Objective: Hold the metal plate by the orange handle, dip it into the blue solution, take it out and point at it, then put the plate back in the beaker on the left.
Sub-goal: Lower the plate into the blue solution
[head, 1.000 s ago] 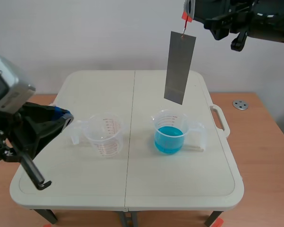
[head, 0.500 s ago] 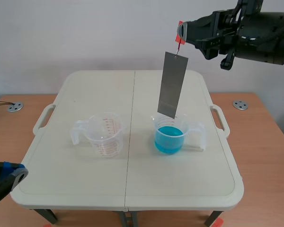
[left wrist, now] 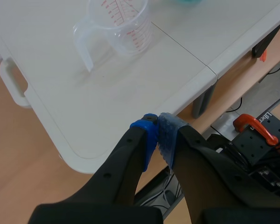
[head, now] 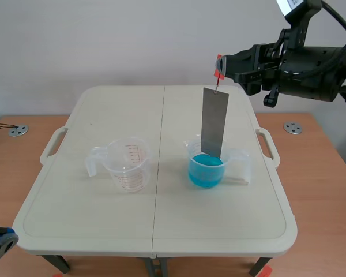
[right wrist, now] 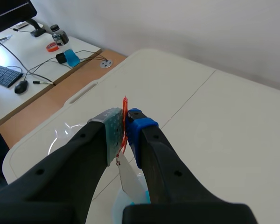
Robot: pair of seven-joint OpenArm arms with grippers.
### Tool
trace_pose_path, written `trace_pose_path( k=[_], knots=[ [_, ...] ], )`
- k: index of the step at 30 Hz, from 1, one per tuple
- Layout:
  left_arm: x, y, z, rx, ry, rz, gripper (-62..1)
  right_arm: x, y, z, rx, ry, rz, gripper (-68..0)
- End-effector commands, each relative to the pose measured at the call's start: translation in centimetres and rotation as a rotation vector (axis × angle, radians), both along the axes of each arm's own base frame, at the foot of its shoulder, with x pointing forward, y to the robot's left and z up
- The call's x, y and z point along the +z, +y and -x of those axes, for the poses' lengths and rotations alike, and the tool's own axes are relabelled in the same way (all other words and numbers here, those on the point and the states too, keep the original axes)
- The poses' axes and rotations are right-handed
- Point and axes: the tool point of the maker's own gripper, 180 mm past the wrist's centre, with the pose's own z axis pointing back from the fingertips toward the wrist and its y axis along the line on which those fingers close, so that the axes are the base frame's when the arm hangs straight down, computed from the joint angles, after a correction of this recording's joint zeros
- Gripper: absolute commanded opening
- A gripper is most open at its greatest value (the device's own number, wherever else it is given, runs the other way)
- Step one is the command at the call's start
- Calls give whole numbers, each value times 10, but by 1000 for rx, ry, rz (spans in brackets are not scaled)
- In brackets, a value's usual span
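Metal plate (head: 214,122) hangs upright, its lower end inside the beaker (head: 191,154) of blue solution (head: 205,173); right hand (right wrist: 123,128) pinches its orange handle (head: 218,69); dipping seems underway; next, lower it straight down; left hand (left wrist: 158,133) pressed together, empty.

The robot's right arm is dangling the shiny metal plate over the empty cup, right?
Not quite. The right arm does dangle the metal plate by its orange handle, but over the beaker of blue solution, not the empty beaker. The scene view shows this.
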Motion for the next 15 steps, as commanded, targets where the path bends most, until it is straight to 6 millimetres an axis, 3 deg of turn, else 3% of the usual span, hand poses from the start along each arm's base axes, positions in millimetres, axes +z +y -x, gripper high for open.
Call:
trace_pose_path(
  k=[1,15],
  knots=[
    [6,-2,-3,3,-23,18,-593,13,2,-5,5,-43,-15,-662],
    [6,-2,-3,2,-21,16,-593,-45,5,-8,-15,96,3,-662]
  ],
)
